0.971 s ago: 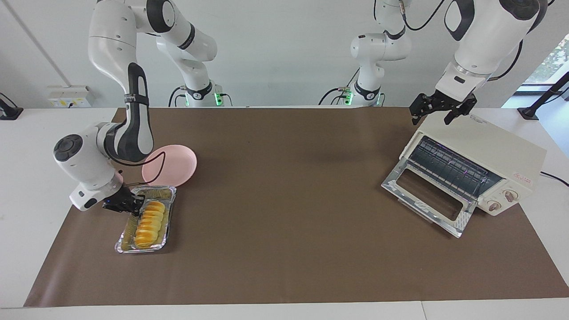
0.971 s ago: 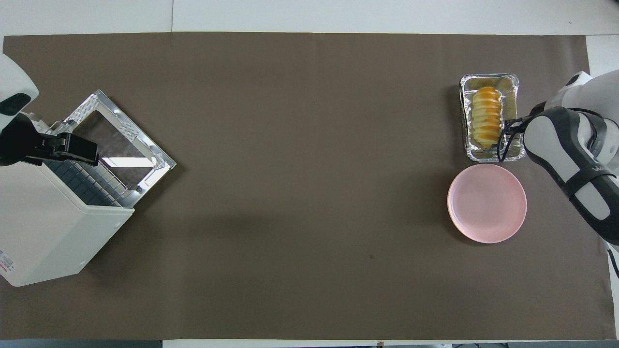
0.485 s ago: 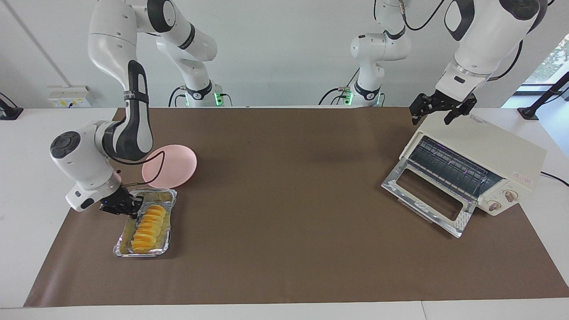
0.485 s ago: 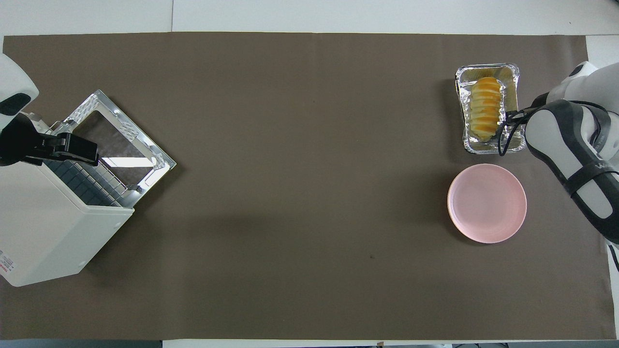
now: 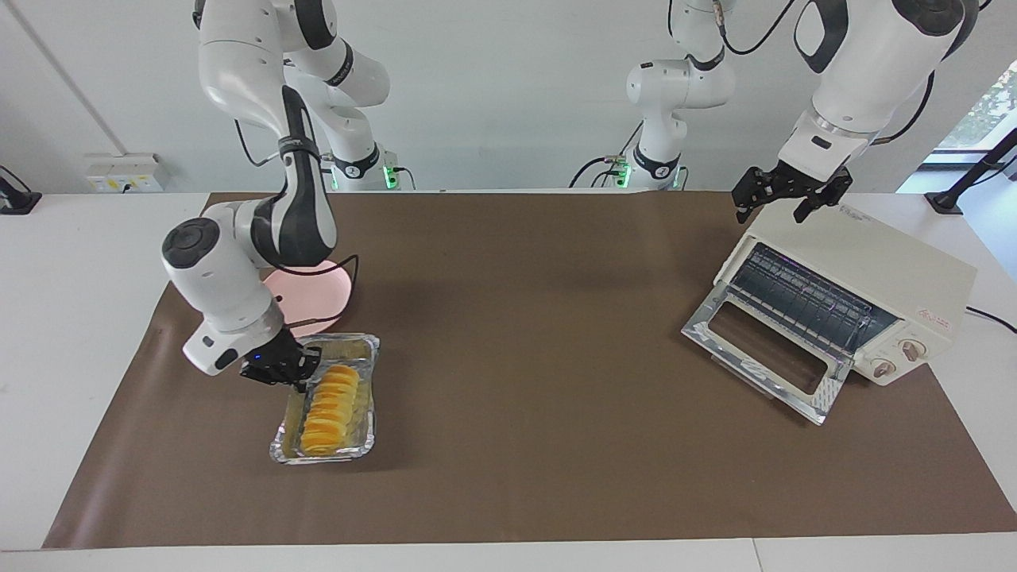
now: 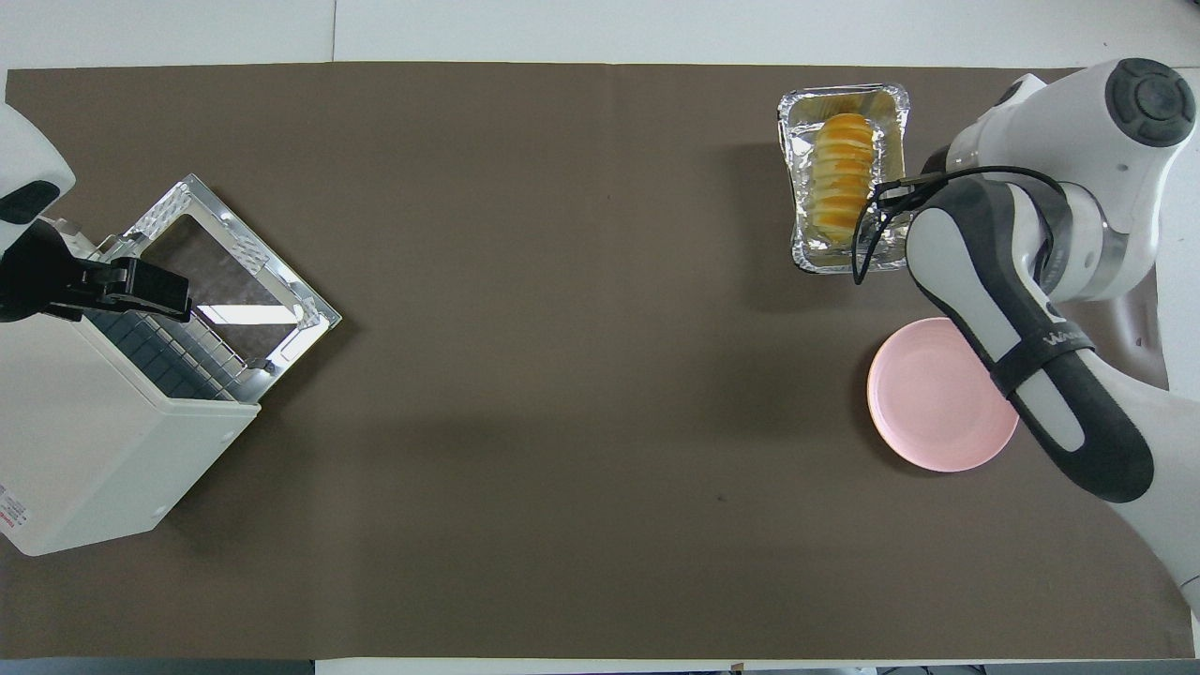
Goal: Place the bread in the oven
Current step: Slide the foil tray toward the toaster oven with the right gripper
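Note:
The bread (image 5: pixel 327 409) (image 6: pixel 839 178), a ridged golden loaf, lies in a crinkled foil tray (image 5: pixel 359 343) (image 6: pixel 804 258) at the right arm's end of the brown mat. My right gripper (image 5: pixel 292 378) is shut on the tray's long rim, on the side toward that end of the table; the arm hides it in the overhead view. The cream oven (image 5: pixel 882 258) (image 6: pixel 84 450) stands at the left arm's end with its glass door (image 5: pixel 763 349) (image 6: pixel 225 272) dropped open and the wire rack showing. My left gripper (image 5: pixel 771 211) (image 6: pixel 173 295) hangs open just over the oven's top edge.
A round pink plate (image 5: pixel 330 298) (image 6: pixel 923 412) lies nearer to the robots than the tray, partly under the right arm. A brown mat (image 5: pixel 516 318) covers the table between tray and oven. The oven's cord runs off at the left arm's end.
The right gripper has carried the foil tray with the bread toward the oven's end of the table, past the pink plate. The left arm has stayed still over the oven.

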Controlling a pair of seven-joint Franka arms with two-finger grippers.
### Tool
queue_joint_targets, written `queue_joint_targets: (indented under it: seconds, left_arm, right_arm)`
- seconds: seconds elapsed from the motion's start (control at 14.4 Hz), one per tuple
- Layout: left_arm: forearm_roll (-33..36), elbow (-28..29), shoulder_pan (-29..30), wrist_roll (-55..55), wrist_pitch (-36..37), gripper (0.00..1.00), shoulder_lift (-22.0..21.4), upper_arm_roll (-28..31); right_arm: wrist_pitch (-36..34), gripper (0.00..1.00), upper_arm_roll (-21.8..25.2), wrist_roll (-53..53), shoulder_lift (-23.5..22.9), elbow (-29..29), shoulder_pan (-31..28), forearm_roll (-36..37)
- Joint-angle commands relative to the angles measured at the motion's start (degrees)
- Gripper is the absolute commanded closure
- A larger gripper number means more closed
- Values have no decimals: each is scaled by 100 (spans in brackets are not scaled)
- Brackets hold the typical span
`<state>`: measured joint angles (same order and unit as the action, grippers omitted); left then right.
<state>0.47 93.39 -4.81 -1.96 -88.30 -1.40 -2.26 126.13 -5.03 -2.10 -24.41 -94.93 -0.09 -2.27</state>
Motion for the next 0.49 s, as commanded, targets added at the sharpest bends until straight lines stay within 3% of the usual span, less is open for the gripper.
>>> queue_joint_targets:
  seconds: [0.0, 0.21, 0.42]
  left_arm:
    - [-47, 3, 112, 65, 5, 0, -45, -55]
    - [-47, 3, 112, 65, 6, 0, -45, -55]
    - [-47, 3, 112, 65, 6, 0, -45, -55]
  right_arm:
    - [-115, 100, 10, 910, -20, 254, 640, -55]
    - [-177, 100, 28, 1657, -178, 369, 1413, 24]
    - [-510, 100, 63, 2518, -590, 1035, 2081, 120]
